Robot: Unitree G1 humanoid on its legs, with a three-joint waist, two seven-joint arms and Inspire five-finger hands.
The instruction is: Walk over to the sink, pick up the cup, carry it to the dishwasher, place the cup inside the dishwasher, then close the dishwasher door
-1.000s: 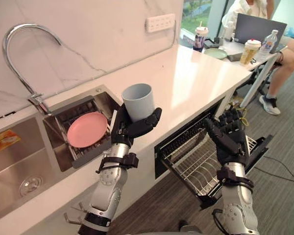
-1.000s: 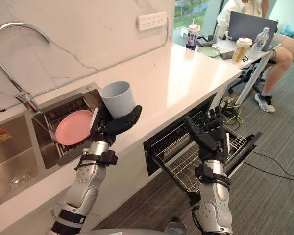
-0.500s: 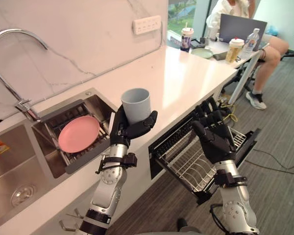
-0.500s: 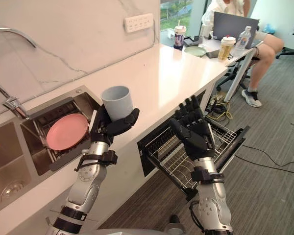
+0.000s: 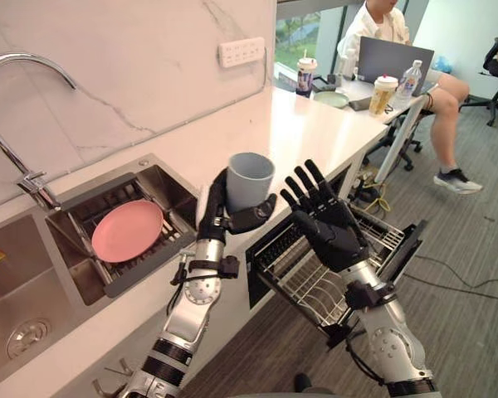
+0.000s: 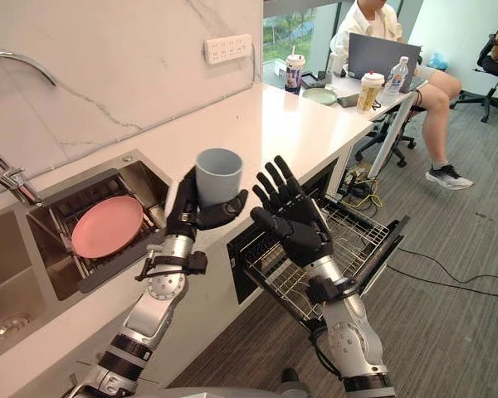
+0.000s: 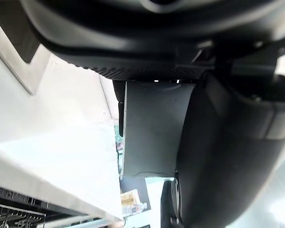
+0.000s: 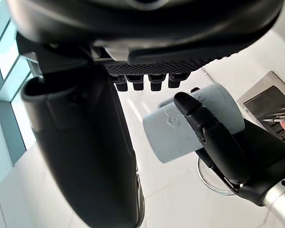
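Left of the cup [image 5: 249, 177], a round pink plate [image 5: 127, 230] lies in the steel sink [image 5: 176, 184], its lower edge sunk among rack bars. The left hand [image 5: 222, 215] curls round the smooth grey-blue cup, hiding its base. Right of the cup, the right hand [image 5: 330, 235] is spread wide, covering part of the wire dishwasher rack [image 5: 311, 286].

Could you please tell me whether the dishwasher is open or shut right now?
Open: its front panel is pulled out and the wire rack is slid out past the counter edge; the cup sits in the left hand.
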